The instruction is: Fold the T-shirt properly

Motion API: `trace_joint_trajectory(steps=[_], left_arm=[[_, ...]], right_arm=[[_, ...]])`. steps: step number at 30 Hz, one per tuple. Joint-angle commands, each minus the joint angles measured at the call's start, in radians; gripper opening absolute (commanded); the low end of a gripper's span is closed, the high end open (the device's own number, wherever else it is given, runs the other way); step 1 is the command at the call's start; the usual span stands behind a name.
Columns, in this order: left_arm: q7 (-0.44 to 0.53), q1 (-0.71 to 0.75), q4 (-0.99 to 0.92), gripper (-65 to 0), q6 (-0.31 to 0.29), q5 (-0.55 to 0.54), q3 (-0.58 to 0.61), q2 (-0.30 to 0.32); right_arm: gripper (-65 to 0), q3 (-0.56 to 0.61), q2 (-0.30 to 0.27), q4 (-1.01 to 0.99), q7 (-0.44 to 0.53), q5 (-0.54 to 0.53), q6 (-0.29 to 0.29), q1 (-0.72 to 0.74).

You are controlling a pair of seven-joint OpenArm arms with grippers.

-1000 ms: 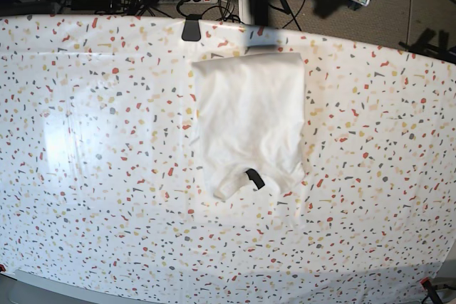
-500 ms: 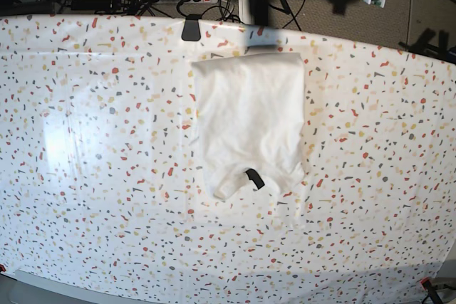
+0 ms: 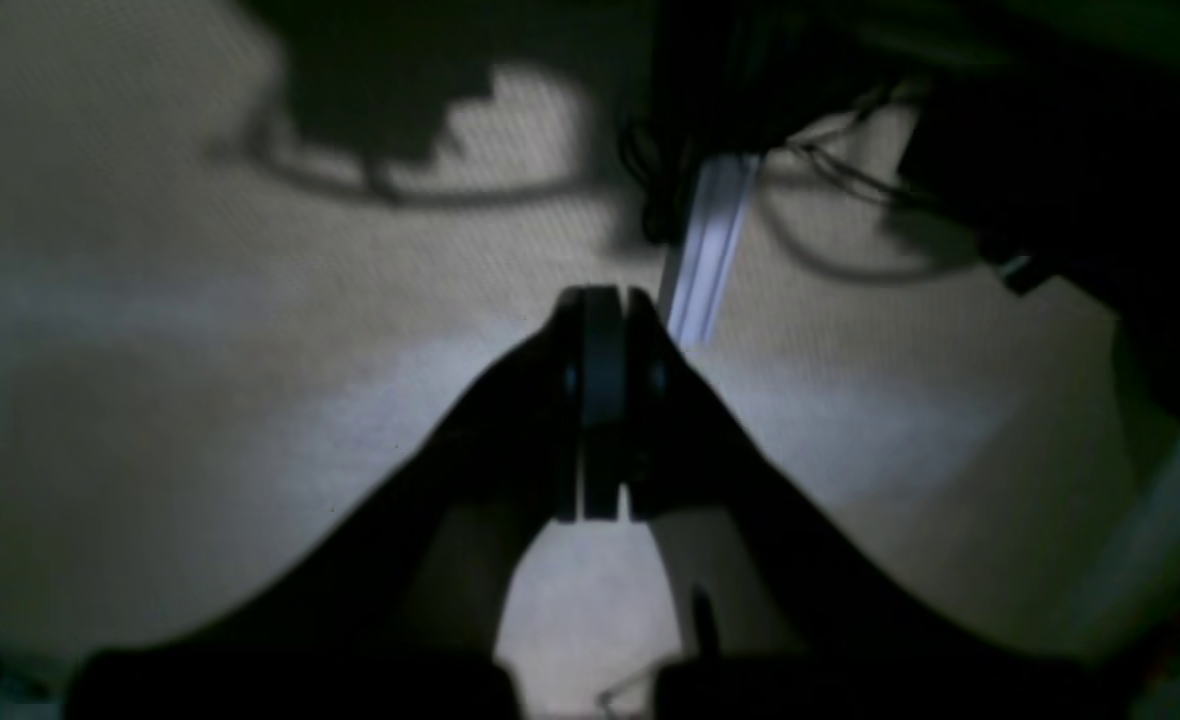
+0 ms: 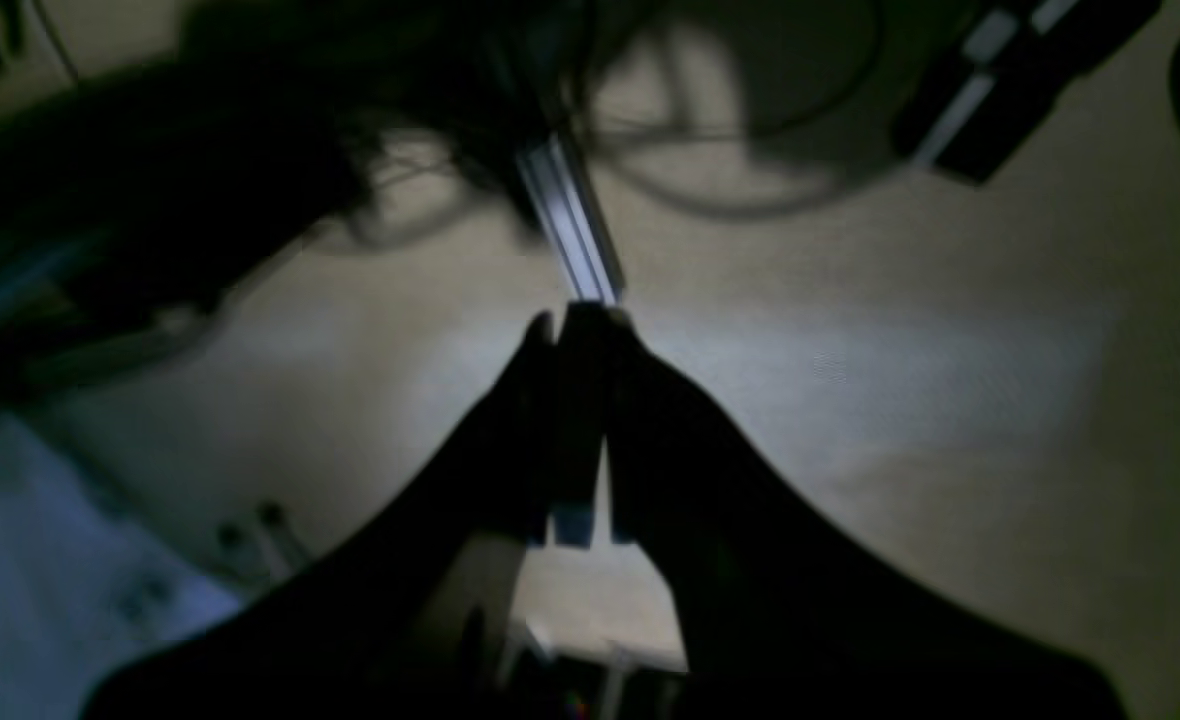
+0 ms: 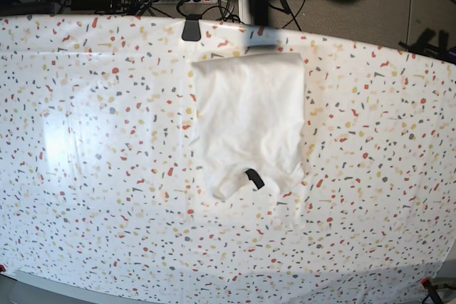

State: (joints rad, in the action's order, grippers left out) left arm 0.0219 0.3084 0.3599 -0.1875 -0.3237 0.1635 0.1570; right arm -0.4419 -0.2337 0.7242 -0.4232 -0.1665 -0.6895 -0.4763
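Speckled tablecloth (image 5: pixel 107 105) with a folded white T-shirt (image 5: pixel 249 122) at upper centre (black tag (image 5: pixel 254 178) showing).
Left gripper (image 3: pixel 600 300) and right gripper (image 4: pixel 575 315) both pressed together, empty, over beige floor.

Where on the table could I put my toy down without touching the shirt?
There is lots of bare speckled tablecloth left of the folded T-shirt, more to its right out to the table edge, and a wide strip in front of it. The back edge is tighter: a black clip sits there, and cables crowd just behind the table.
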Motion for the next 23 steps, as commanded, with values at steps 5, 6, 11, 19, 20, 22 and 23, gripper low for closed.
trace_joint_trajectory(steps=[5,6,11,19,20,22,23], left_arm=[[-0.002,-0.020,-0.031,-65.0,-0.120,-0.105,0.000,-0.014],[0.001,-0.021,-0.031,-65.0,-0.137,-0.105,0.000,-0.021],[0.013,-0.035,-0.030,-65.0,-0.136,-0.105,0.000,-0.044],[0.016,-0.056,-0.031,-65.0,-0.136,-0.123,0.000,-0.095],[0.016,-0.060,-0.031,-65.0,-0.136,-0.123,0.000,-0.101],[0.016,-0.065,-0.031,-65.0,-0.135,-0.123,0.000,-0.110],[0.017,-0.068,-0.031,-65.0,-0.135,-0.123,0.000,-0.113]], right_arm=[[-65.0,0.224,-0.034,-0.219,0.112,0.010,0.017,0.105],[-65.0,0.269,-0.031,-0.241,0.125,0.010,0.033,0.124],[-65.0,0.444,0.000,-0.267,0.159,0.006,0.129,0.185],[-65.0,0.521,0.040,-0.266,0.181,0.006,0.205,0.214],[-65.0,0.521,0.040,-0.266,0.183,0.006,0.205,0.216],[-65.0,0.521,0.039,-0.266,0.185,0.006,0.207,0.216],[-65.0,0.521,0.040,-0.266,0.185,0.006,0.209,0.216]])
